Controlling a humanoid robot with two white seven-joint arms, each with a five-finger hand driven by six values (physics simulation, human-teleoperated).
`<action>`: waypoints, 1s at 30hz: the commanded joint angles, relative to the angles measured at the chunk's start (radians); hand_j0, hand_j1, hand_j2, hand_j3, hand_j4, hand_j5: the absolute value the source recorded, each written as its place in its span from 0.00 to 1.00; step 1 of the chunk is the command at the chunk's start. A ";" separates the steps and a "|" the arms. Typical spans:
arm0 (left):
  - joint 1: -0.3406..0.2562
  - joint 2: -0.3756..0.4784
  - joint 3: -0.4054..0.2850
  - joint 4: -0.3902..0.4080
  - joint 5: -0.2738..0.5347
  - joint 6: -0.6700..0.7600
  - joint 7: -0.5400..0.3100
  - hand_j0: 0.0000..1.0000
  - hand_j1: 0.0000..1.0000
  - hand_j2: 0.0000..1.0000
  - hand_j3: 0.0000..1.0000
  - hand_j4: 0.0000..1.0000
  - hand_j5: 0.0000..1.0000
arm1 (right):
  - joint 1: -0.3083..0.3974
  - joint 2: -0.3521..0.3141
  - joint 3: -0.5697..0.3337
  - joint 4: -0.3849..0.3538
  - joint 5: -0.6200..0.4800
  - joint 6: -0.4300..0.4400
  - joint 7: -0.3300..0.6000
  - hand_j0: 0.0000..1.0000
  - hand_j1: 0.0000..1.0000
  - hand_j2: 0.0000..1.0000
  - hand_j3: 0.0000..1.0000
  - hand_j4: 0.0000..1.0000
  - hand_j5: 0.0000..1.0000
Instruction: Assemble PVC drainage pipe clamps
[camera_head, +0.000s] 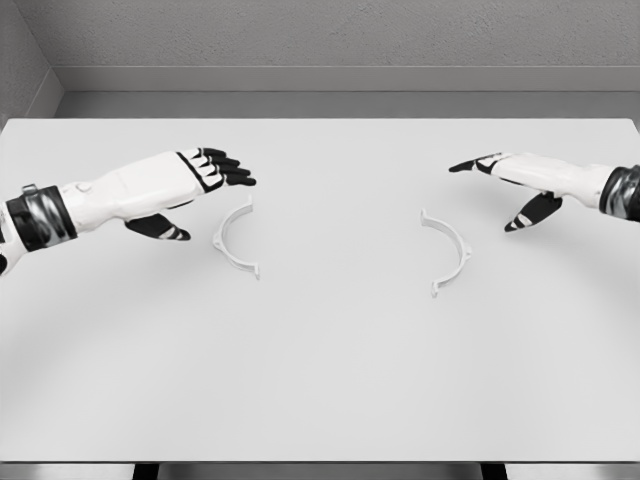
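We are looking down on a white tabletop (320, 380) that is filling most of the view, with a grey wall running along its far edge. From the left, our left hand (165, 190) is reaching in over the tabletop, its dark-tipped fingers (228, 167) stretched forward and lying close side by side, its thumb hanging down below the palm; it is gripping nothing. Just to the right of it and a little nearer, the left clamp half (233, 238) is lying flat on the tabletop, a thin white arc bulging to the left with its open side facing right, close under the fingertips, though we cannot tell whether they are touching. Well apart to the right, the right clamp half (449, 250) is lying flat too, bulging to the right and opening towards the left one. Beyond it, our right hand (525, 180) is coming in from the right edge, fingers extended towards the left, thumb dropped, loose and holding nothing, near that arc but apart from it.
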 joint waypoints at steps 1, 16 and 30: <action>0.000 -0.010 -0.003 0.017 -0.011 0.002 0.001 1.00 1.00 1.00 1.00 1.00 1.00 | 0.000 -0.014 0.000 -0.033 -0.007 0.003 0.003 1.00 1.00 1.00 1.00 1.00 1.00; -0.018 -0.135 -0.009 0.152 -0.170 0.002 0.002 1.00 1.00 1.00 1.00 1.00 1.00 | 0.037 0.021 0.002 -0.053 -0.004 0.003 0.037 1.00 1.00 1.00 1.00 1.00 1.00; -0.041 -0.171 -0.009 0.213 -0.243 0.002 0.002 1.00 1.00 1.00 1.00 1.00 1.00 | 0.049 0.082 0.005 -0.065 -0.001 0.003 0.057 1.00 1.00 1.00 1.00 1.00 1.00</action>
